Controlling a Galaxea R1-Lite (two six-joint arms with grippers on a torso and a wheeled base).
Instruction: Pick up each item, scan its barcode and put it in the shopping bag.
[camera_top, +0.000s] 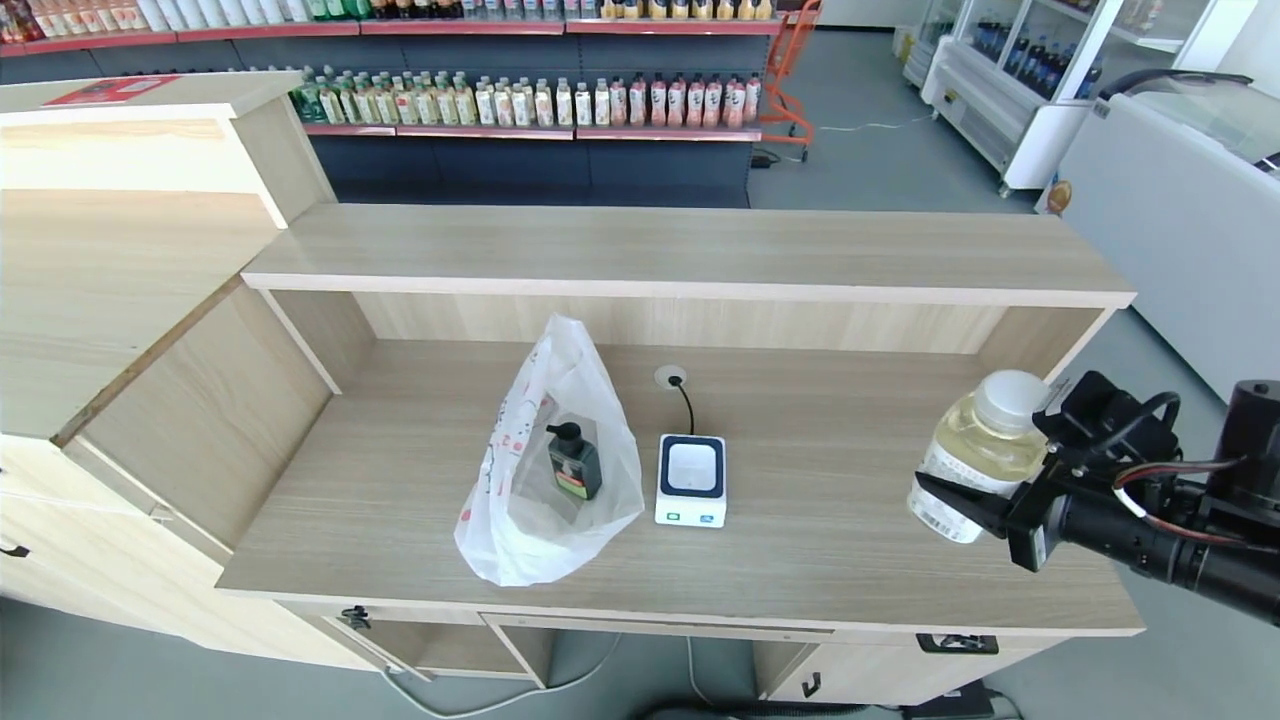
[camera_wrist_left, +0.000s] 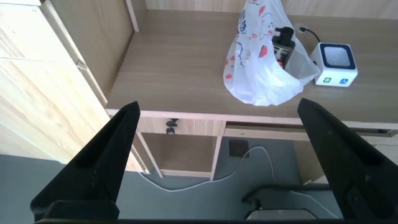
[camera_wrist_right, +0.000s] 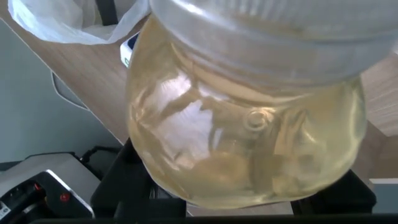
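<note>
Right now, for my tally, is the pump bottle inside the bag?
In: the pump bottle stands upright inside the shopping bag, seen through plastic.

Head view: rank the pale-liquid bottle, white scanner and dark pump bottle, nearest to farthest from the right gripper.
1. Clear plastic bottle of pale yellow liquid: held in the right gripper.
2. White square barcode scanner: well to its left.
3. Dark pump bottle: farthest left, inside the white plastic shopping bag.

pale yellow bottle (camera_top: 985, 450), white red-printed bag (camera_top: 492, 490)
</note>
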